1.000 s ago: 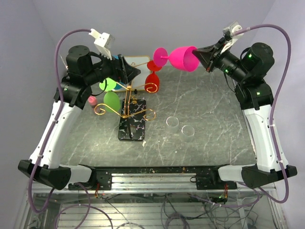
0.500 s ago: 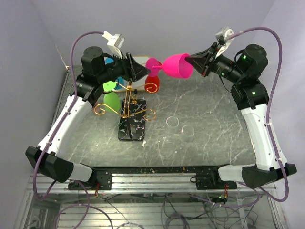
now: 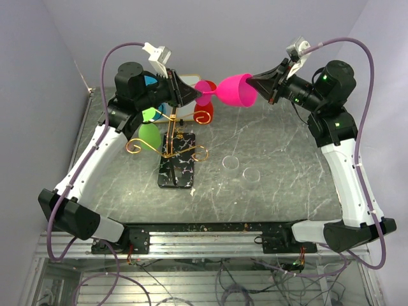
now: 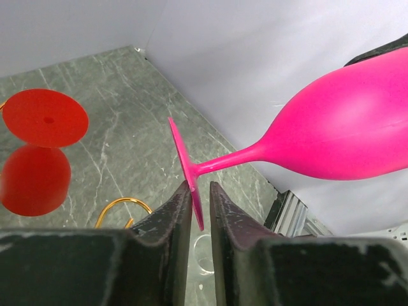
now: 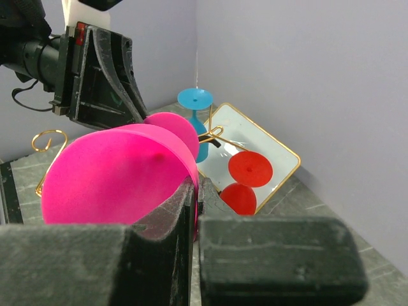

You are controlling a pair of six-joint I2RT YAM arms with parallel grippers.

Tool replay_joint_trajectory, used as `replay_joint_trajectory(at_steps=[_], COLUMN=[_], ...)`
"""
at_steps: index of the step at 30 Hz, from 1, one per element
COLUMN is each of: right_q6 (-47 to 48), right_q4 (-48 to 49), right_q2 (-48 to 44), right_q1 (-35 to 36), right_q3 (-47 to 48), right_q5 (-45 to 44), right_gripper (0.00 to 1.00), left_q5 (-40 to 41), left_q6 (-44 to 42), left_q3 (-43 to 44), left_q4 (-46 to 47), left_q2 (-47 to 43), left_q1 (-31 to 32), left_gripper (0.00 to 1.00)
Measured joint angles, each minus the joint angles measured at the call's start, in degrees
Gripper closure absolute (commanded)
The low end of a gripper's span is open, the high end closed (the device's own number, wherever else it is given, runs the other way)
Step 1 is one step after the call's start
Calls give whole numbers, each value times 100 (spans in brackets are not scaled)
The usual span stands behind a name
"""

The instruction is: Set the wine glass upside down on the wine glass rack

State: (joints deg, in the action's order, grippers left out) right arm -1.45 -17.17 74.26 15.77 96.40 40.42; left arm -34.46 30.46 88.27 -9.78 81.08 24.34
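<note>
- Left gripper (image 4: 199, 189): jaws narrow, astride the glass's foot; whether they already pinch it, I cannot tell.
- Pink wine glass (image 3: 237, 90): on its side in mid-air, above the wine glass rack (image 3: 177, 166); handover under way.
- Right gripper (image 5: 194, 185): clamped on the bowl's rim; it should release only once the left grip is firm.

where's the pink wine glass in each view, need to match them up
top external: pink glass upper centre, bowl to the right
left wrist: pink glass right half, foot lower centre
right wrist: pink glass lower left, foreground
shared landmark: red glass, in all three
</note>
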Motion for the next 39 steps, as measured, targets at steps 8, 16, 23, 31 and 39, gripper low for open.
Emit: replay_joint_trajectory(at_steps=[8,16,23,31,39], right_q6=[0,26,164,450,708], right_q4=[70,50,-76,-387,-688], right_q2=[-79,-105,-140,-376,-785], right_q1=[0,7,9,4,-356], right_q3=[-101,-142,-142,-142,-166], right_q5=[13,31,-31,-138,-313], right_gripper=[100,64,29,11,3], left_q5=[90,122,162,452,1054], left_q6=[0,-4,-7,-22,-393], left_q3=[-7,-26,-245,-369,-369], left_q4=[-4,42,57,11,-345], left_q2=[4,-9,-251,-752,-1051], left_q1=[-2,0,-2,-149,-509], left_gripper=[93,93,93,93,93])
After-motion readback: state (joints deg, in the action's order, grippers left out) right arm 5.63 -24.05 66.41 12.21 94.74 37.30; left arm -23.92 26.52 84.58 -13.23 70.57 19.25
